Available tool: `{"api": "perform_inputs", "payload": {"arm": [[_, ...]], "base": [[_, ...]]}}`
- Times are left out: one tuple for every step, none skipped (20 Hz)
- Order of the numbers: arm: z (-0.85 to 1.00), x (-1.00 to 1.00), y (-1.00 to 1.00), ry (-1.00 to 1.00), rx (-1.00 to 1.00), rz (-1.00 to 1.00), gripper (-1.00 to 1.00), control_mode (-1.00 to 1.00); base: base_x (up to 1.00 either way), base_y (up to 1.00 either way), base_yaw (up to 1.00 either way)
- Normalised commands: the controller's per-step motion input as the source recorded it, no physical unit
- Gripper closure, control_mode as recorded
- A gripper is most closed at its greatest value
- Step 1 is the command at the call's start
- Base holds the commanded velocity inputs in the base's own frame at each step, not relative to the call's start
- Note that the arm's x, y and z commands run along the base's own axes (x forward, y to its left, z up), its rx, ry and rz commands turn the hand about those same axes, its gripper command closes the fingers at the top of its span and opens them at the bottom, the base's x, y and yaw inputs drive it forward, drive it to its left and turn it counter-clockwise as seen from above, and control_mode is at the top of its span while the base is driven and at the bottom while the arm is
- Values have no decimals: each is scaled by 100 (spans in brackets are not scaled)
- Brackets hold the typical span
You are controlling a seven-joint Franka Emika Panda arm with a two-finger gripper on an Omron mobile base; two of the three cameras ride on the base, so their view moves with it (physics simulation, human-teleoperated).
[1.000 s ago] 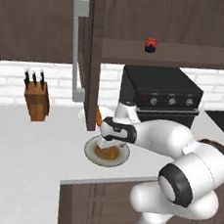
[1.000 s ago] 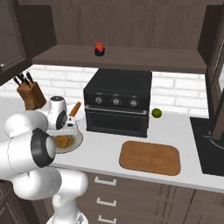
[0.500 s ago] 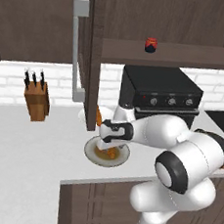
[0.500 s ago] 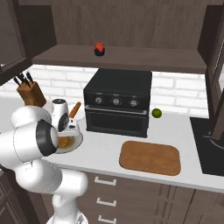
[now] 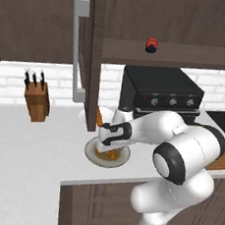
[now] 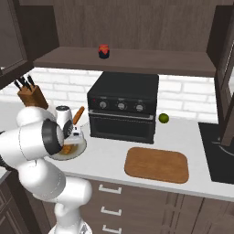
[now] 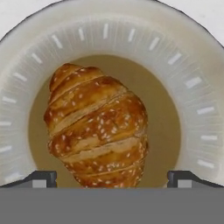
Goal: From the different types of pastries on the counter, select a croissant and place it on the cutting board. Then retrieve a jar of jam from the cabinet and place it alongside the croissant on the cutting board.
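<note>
The croissant (image 7: 98, 127) lies golden-brown and ridged in the middle of a round beige plate (image 7: 192, 65) on the counter (image 5: 31, 149). My gripper (image 7: 112, 177) hangs open just above it, one fingertip on each side of the pastry and neither touching it. From the base views the hand (image 5: 108, 144) points down over the plate (image 6: 81, 147). A long narrow pastry (image 5: 100, 115) leans up behind the plate. The cutting board (image 6: 156, 164) lies bare to the right. The red jar of jam (image 6: 104, 51) stands on the open cabinet's shelf (image 6: 137, 61).
A black countertop oven (image 6: 123, 107) stands just right of the plate, under the shelf. The open cabinet door with its grey handle (image 5: 77, 51) hangs close behind the hand. A knife block (image 5: 36, 101) is at the left, a lime (image 6: 163, 118) beside the oven.
The hand has sunk a little lower over the plate and the arm's elbow has risen. The jaws stay wide; the croissant has not moved.
</note>
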Motion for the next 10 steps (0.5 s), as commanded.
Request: {"api": "perform_inputs", "payload": {"arm": [[-26,0,4,0,-4,0,-100,-100],[-29,1,7,0,-5,0,-100,-100],[-31,1,8,0,-5,0,-100,-100],[-31,4,11,0,-6,0,-100,-100],[-32,4,13,0,-6,0,100,-100],[-33,5,12,0,-6,0,100,-100],[-32,9,15,0,-6,0,100,-100],[-29,9,11,0,-5,0,100,-100],[-24,8,9,0,-4,0,100,-100],[-18,5,4,0,-2,0,100,-100]], "base": [[0,0,0],[0,0,0],[0,0,0],[0,0,0],[0,0,0],[0,0,0],[0,0,0],[0,0,0],[0,0,0],[0,0,0]]}}
